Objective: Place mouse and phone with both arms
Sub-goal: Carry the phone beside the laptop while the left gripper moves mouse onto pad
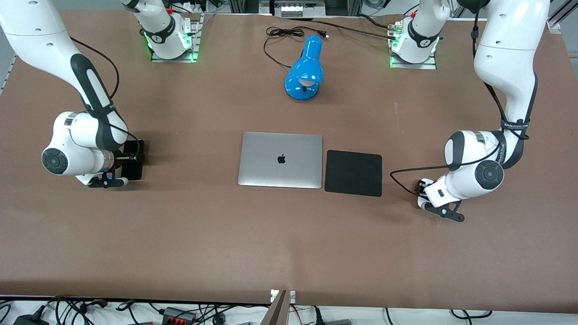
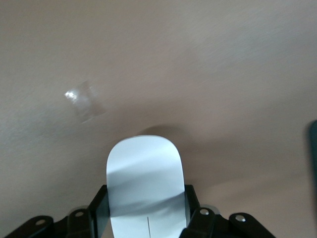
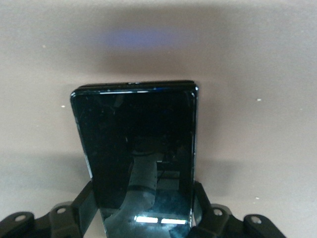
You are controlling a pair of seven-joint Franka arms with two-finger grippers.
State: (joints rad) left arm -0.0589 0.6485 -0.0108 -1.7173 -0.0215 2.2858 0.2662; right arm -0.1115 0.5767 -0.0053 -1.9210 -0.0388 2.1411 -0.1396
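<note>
— Where are the two things?

— The mouse point(image 2: 145, 186) sits between my left gripper's point(image 2: 144, 214) fingers, clamped on its sides, over bare table toward the left arm's end, just beside the black mouse pad point(image 1: 353, 173). The phone point(image 3: 138, 156) is pinched the same way by my right gripper point(image 3: 143, 213), over bare table toward the right arm's end, well apart from the closed laptop point(image 1: 281, 160).

— Which step is this?

— I judge it the carry: both are grasped, neither set down.

— And next?

— My guess: bring the mouse over the pad, lower it flat, then let go. The phone likely goes beside the laptop; it needs a level descent so its edge doesn't catch. The blue lamp point(image 1: 305, 68), farther from the front camera, is clear of both paths.
</note>
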